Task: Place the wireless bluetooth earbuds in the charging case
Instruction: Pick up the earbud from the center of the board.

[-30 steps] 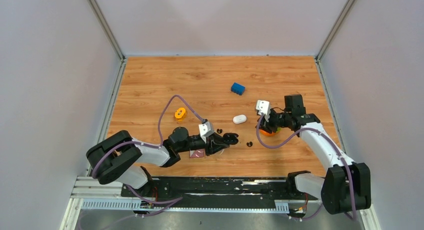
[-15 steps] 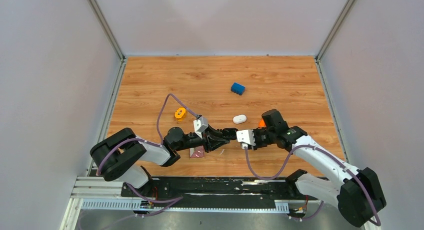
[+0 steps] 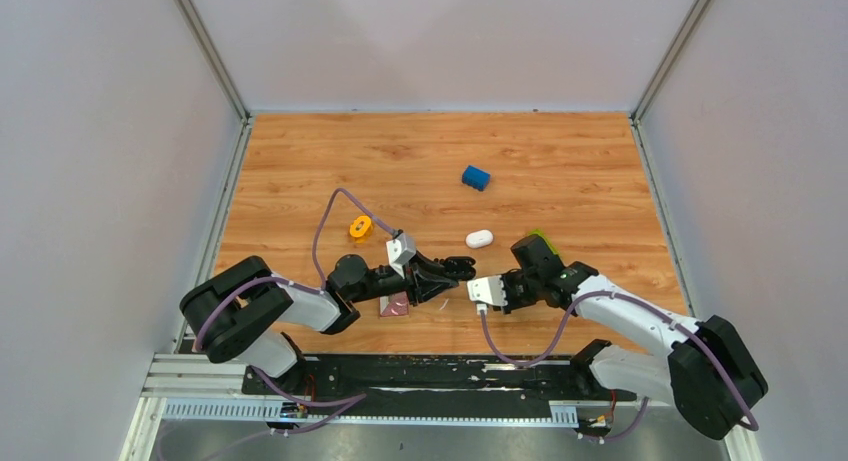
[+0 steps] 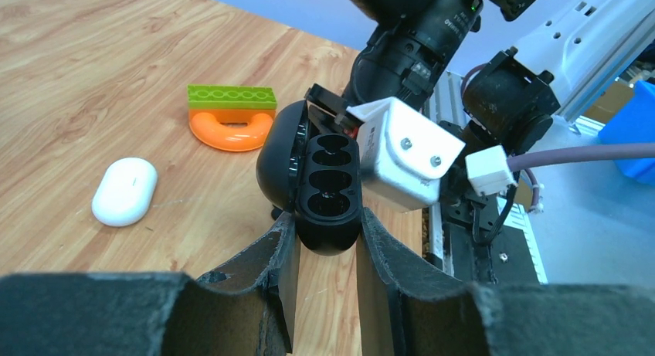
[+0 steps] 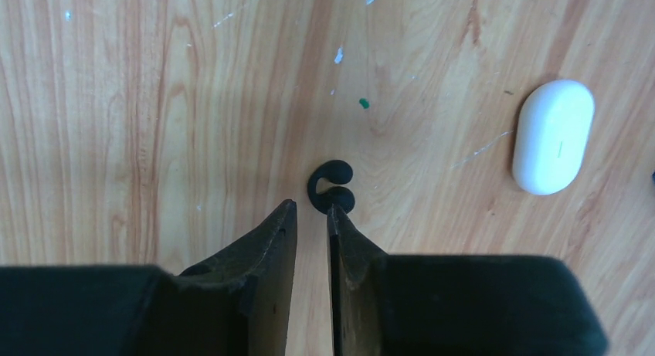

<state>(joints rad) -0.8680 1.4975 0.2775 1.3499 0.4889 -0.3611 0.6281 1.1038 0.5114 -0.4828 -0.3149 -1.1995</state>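
Observation:
My left gripper [image 4: 324, 234] is shut on a black charging case [image 4: 324, 178], lid open, both wells empty; it shows in the top view [image 3: 460, 271] too. One black hooked earbud [image 5: 332, 190] lies on the wood just beyond my right gripper [image 5: 310, 211]. That gripper's fingers are narrowly apart with nothing between them, and the right fingertip [image 5: 334, 215] touches the bud. In the top view the right gripper [image 3: 494, 293] hangs over the bud and hides it. A second bud is not clearly visible. A glossy white pill-shaped oval [image 3: 479, 238] lies shut on the table, apart from both grippers.
An orange ring [image 3: 360, 225] lies at the left, a blue block [image 3: 476, 177] farther back. An orange half-ring [image 4: 230, 130] topped by a green brick [image 4: 232, 97] sits behind the right wrist. A maroon piece [image 3: 394, 305] lies under the left arm. The two wrists nearly touch.
My right arm swung left and nearer from the orange half-ring to just over the earbud. My left gripper rose a little with the black case.

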